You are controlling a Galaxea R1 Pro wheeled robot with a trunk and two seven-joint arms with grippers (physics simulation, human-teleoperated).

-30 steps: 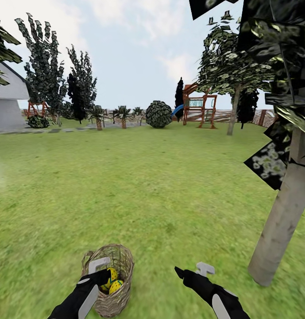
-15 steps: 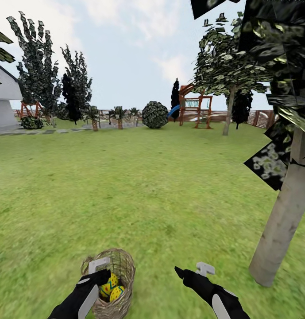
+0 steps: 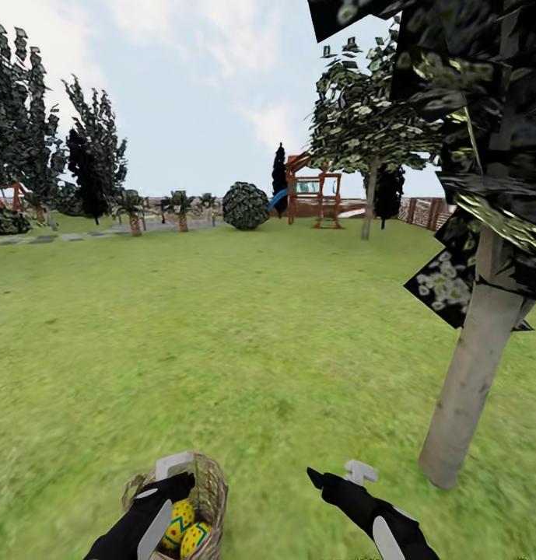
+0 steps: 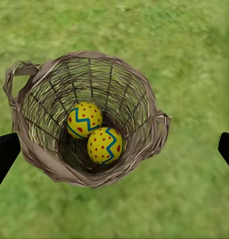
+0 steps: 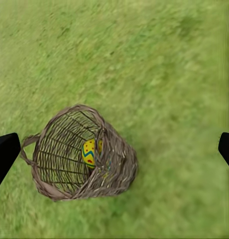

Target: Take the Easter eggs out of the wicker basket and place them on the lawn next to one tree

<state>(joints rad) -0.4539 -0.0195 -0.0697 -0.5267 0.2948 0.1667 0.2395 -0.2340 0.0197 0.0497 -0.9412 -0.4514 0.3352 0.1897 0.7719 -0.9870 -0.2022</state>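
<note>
The wicker basket point(image 3: 211, 486) stands on the lawn point(image 3: 244, 342) at the bottom left of the head view, partly behind my left arm. Two yellow Easter eggs point(image 3: 180, 515) with red dots lie side by side in it point(image 4: 84, 119) point(image 4: 105, 145). My left gripper point(image 3: 174, 476) hangs open above the basket point(image 4: 144, 94), its black fingertips point(image 4: 5, 154) wide apart. My right gripper point(image 3: 336, 474) is open over bare grass to the basket's right. From the right wrist view the basket point(image 5: 117, 167) appears with one egg point(image 5: 90, 152) showing. A pale grey tree trunk point(image 3: 470, 373) rises at right.
Far across the grass stand a round bush point(image 3: 246, 205), a wooden playset point(image 3: 310, 194) with a blue slide, another pale-trunked tree point(image 3: 369, 206), small palms point(image 3: 132, 210) and a slat fence point(image 3: 419, 210). Dark foliage point(image 3: 485, 140) hangs overhead at right.
The whole head picture has slid left and the basket has dropped lower, so the camera moved. Both arms hold the same place in the picture, both grippers still open.
</note>
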